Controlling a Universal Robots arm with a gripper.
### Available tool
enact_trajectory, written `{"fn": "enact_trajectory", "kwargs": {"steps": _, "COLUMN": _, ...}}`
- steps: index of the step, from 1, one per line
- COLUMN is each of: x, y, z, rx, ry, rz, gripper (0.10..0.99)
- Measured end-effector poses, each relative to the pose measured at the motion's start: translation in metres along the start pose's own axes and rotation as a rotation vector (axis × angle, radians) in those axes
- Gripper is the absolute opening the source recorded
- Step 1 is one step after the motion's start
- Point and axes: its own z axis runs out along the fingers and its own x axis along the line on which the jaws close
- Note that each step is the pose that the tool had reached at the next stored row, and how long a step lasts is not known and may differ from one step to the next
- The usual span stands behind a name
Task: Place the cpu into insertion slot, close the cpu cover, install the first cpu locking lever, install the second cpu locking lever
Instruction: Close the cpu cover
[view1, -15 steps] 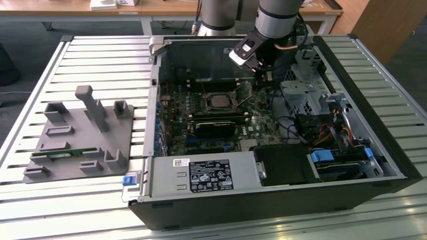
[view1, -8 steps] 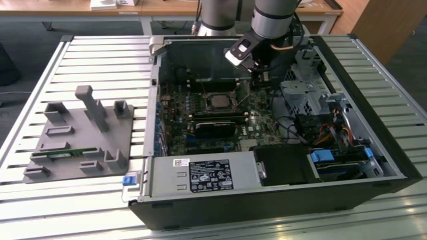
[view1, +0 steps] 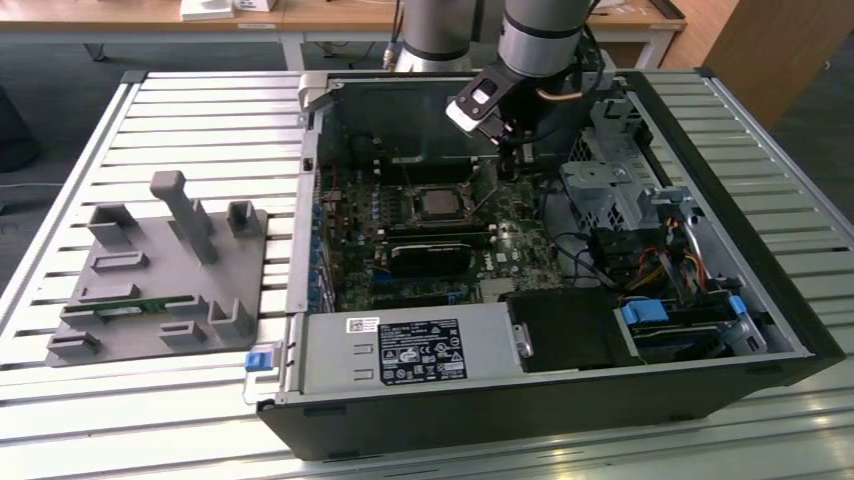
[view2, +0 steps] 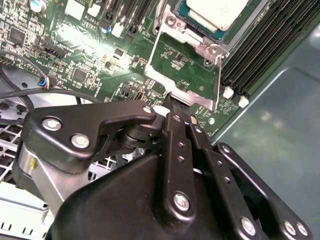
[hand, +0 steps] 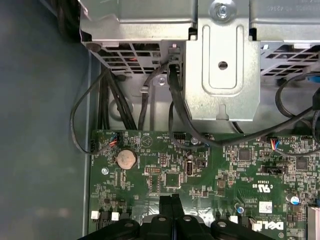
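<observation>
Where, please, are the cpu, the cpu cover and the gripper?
cpu (view2: 217, 11): second wrist view, pale metal top.
cpu cover (view2: 192, 97): second wrist view, frame rail nearest the fingers.
gripper (view2: 169, 98): second wrist view, the black fingers.

Pale silver-grey on the cpu (view2: 217, 12) top, bright silver on the cpu cover (view2: 180, 91) frame, matt black with silver screw heads on the gripper (view2: 170, 100). Deep green on the motherboard (hand: 150, 175), speckled with small black chips, white print and silver solder dots, plus a silver coin cell (hand: 126, 158) and black cables (hand: 80, 115) below a dull grey metal bracket (hand: 222, 65). Black for the case (view1: 534, 410), white on its label (view1: 420, 350), blue on the drive tabs (view1: 654, 312), mid grey for the fixture (view1: 134, 290), pale silver stripes across the slatted table (view1: 134, 420).
</observation>
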Motion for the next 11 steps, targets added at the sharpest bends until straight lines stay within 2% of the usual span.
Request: {"fn": "enact_trajectory", "kwargs": {"steps": 11, "x": 0.0, "y": -0.012, "z": -0.0003, "rx": 0.0, "ry": 0.0001, "rz": 0.0, "gripper": 0.106}}
